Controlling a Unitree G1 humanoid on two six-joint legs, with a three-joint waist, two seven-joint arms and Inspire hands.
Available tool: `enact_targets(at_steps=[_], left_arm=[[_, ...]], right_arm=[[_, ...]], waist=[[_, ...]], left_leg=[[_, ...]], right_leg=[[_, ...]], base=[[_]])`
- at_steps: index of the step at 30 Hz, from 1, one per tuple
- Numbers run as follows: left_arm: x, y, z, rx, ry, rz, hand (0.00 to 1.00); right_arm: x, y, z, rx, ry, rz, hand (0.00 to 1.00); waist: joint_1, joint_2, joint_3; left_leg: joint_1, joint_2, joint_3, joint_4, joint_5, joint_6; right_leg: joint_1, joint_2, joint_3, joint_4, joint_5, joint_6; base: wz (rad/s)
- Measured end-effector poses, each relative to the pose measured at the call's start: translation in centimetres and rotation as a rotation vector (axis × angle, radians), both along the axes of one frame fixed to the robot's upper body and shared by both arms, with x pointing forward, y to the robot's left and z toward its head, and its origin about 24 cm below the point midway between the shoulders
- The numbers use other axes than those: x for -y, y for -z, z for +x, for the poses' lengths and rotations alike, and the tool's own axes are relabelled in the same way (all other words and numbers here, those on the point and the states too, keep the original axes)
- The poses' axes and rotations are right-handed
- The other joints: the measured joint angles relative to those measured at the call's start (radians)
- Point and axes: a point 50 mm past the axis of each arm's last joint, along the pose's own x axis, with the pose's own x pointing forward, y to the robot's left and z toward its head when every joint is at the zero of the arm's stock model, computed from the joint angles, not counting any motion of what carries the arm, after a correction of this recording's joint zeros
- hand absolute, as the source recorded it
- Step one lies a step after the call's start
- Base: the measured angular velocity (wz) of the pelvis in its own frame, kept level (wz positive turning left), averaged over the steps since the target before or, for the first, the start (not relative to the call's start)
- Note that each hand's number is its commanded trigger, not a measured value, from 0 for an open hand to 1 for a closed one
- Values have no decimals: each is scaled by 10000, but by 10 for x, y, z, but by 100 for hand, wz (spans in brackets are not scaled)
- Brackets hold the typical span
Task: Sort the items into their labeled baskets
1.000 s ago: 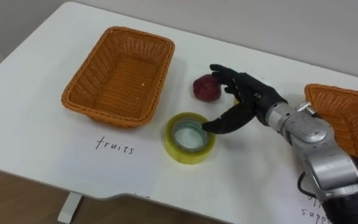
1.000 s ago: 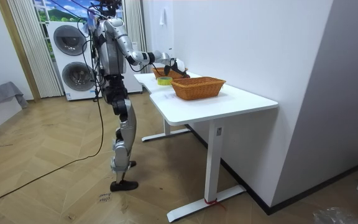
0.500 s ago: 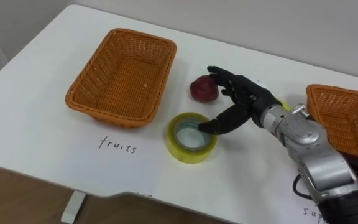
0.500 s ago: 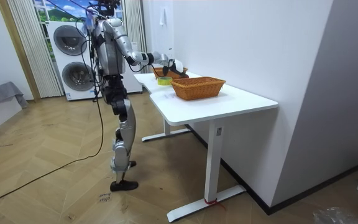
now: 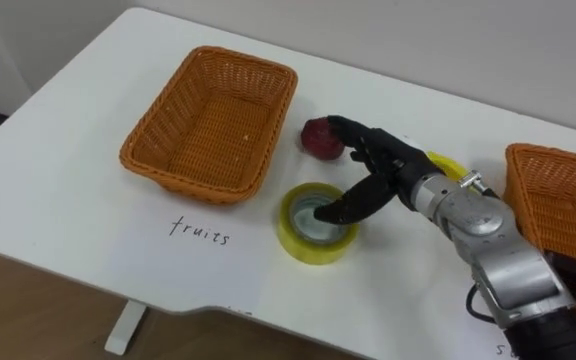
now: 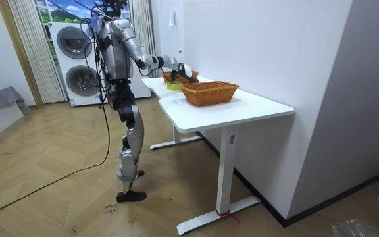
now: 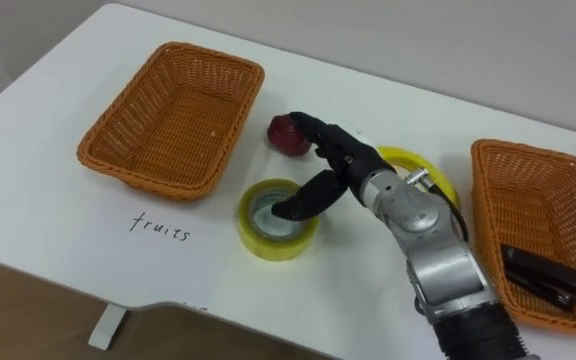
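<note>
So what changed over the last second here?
The right hand slid toward the robot's left: its thumb, earlier beside the yellow tape roll, now reaches over the roll's hole; its fingers stay spread by the red fruit. Nothing gripped. The fruit moved a little toward the fruit basket; the roll, that basket and the other basket stayed put; the view itself shifted slightly.

Bright, even light covers the white surface; a faint, soft shadow lies just before the near rim of the basket, whose inside is evenly lit.

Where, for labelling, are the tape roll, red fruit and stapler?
tape roll [image 5: 308, 250], left eye view, front outer wall.
red fruit [image 5: 315, 140], left eye view, visible left side.
stapler [image 7: 541, 272], right eye view, middle of body.
</note>
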Motion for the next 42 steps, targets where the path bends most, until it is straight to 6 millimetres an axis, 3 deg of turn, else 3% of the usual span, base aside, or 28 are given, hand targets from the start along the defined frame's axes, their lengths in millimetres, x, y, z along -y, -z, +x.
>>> enact_targets(at_steps=[15, 29, 36, 42], left_arm=[[0, 0, 0, 6, -7, 0, 0], [-3, -1, 0, 63, -166, -100, 0], [-8, -2, 1, 130, -319, 59, 0], [-11, -2, -3, 55, -496, 210, 0]], right_arm=[[-3, -2, 0, 131, -461, -879, 0], [-4, -15, -3, 211, -1499, -3141, 0], [-2, -15, -5, -229, -1724, -3829, 0], [-2, -18, -7, -601, -2044, -4230, 0]], waist=[[-22, -5, -3], [-233, -162, -88], [-282, -343, -23], [-232, -430, -22]], left_leg=[[-23, -2, -4, 9, 1, 0], [1, -22, 21, -12, 8, 13], [-2, -16, 55, -31, 9, 16], [-27, 3, 120, -56, 10, 15]], right_leg=[[-6, 1, 23, 3, 0, 0], [6, -22, 31, 10, 0, 0], [-21, -19, 53, 10, 0, 0], [-96, -2, 124, 27, 0, 0]], base=[[0], [0], [-1], [-4]])
